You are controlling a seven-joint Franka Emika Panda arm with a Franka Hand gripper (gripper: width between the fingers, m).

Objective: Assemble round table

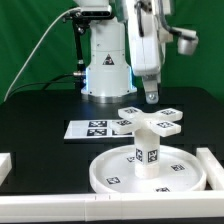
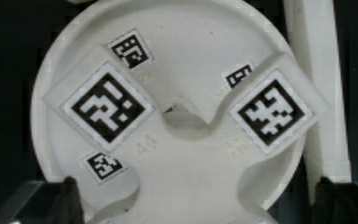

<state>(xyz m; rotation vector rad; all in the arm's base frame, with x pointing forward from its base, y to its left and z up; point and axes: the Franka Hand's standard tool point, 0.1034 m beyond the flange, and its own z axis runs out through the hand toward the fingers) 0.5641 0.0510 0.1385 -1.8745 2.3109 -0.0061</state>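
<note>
The round disc (image 1: 110,172) lies at the table's front, rim up. The short leg (image 1: 146,150) stands upright in its middle. The cross-shaped base (image 1: 152,120) sits on top of the leg, tags up. My gripper (image 1: 150,97) hangs close above the base, open and holding nothing. In the wrist view the base (image 2: 185,120) fills the picture, and its middle lies between my two dark fingers (image 2: 51,200) with a gap on each side. The disc's surface (image 2: 167,25) shows beyond it.
The marker board (image 1: 95,128) lies flat behind the disc toward the exterior view's left. White rails stand at the left (image 1: 5,165), the right (image 1: 214,165) and along the front (image 1: 60,207). The robot's base (image 1: 105,65) stands at the back.
</note>
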